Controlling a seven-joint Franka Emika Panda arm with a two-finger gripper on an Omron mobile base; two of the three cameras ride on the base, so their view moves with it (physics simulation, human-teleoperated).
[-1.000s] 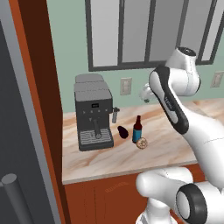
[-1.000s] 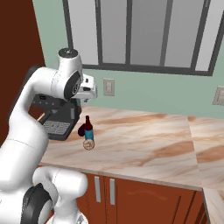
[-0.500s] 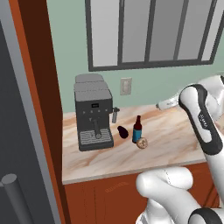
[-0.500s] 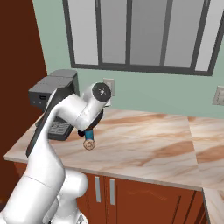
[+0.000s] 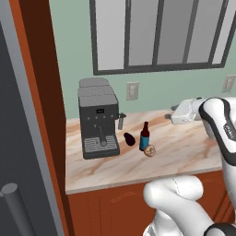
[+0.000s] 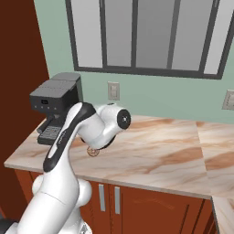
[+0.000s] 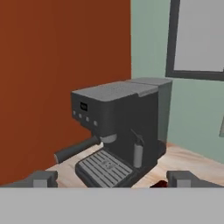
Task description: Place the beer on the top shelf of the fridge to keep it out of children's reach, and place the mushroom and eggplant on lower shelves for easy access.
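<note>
Marble counter (image 5: 184,156) with four things on it.
The coffee machine (image 5: 97,118) stands at left; beside it lie the eggplant (image 5: 129,138), the upright beer (image 5: 144,136) and the mushroom (image 5: 149,150).

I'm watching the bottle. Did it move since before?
No. The bottle stands in the same spot on the counter, right of the coffee machine, with the eggplant beside it.
</note>
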